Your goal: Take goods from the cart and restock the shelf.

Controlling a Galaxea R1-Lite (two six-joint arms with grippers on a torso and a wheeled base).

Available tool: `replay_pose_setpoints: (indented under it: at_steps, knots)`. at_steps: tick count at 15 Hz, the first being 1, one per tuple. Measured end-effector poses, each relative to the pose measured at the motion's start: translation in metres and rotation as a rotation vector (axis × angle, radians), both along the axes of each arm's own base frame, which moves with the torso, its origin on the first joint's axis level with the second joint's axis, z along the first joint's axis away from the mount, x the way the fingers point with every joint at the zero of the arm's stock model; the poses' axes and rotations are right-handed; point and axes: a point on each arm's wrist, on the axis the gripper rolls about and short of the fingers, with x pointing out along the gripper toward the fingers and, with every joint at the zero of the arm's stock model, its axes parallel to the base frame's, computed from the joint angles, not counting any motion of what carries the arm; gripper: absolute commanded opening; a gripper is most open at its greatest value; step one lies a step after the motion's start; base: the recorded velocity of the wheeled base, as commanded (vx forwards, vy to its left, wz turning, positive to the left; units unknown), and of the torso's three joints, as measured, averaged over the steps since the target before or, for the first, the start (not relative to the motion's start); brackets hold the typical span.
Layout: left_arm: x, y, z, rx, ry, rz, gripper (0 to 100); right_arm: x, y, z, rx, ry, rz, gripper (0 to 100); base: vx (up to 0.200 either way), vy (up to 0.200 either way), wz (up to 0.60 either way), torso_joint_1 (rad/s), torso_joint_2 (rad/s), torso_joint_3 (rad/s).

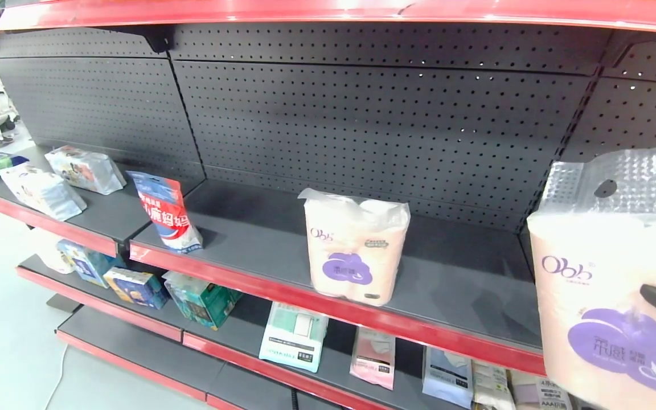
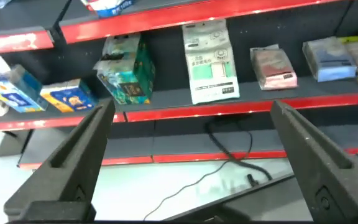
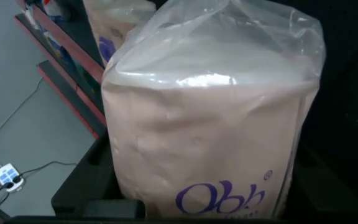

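The right claw (image 3: 199,198) clamps the pack (image 1: 601,296) between its fingers. Light, soft and slick-wrapped, it likely needs a firm side squeeze. The left claw (image 2: 190,149) gapes empty.

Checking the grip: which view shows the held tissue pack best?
Right wrist view: the tissue pack sits close up between both jaws. Head view shows its front, cut off at the edge, one jaw across it.
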Motion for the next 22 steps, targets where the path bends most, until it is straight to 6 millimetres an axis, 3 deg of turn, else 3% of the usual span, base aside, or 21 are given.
replay_pose_setpoints:
  at_steps: [2, 5, 11, 15, 18, 22]
  knots:
    - [0.002, 0.0, 0.0, -0.042, -0.018, 0.019, 100, 0.011, 0.003, 0.009, 0.017, 0.002, 0.027, 0, 0.0, 0.0, 0.0, 0.0, 0.0, 0.0]
    - [0.016, 0.003, 0.003, -0.127, -0.198, 0.168, 100, 0.032, 0.009, 0.016, 0.03, -0.016, 0.054, 0, 0.0, 0.0, 0.0, 0.0, 0.0, 0.0]
    - [0.025, 0.007, -0.009, -0.175, -0.247, 0.356, 100, 0.069, 0.014, 0.004, 0.035, 0.062, 0.058, 0, 0.0, 0.0, 0.0, 0.0, 0.0, 0.0]
    - [0.028, 0.009, -0.013, -0.178, -0.273, 0.426, 100, 0.078, 0.015, 0.0, 0.032, 0.089, 0.057, 0, 0.0, 0.0, 0.0, 0.0, 0.0, 0.0]
    - [0.028, 0.006, -0.014, -0.201, -0.264, 0.306, 100, 0.083, 0.016, 0.0, 0.031, 0.094, 0.057, 0, 0.0, 0.0, 0.0, 0.0, 0.0, 0.0]
    - [0.028, 0.009, -0.014, -0.186, -0.272, 0.418, 100, 0.086, 0.016, 0.003, 0.03, 0.09, 0.058, 0, 0.0, 0.0, 0.0, 0.0, 0.0, 0.0]
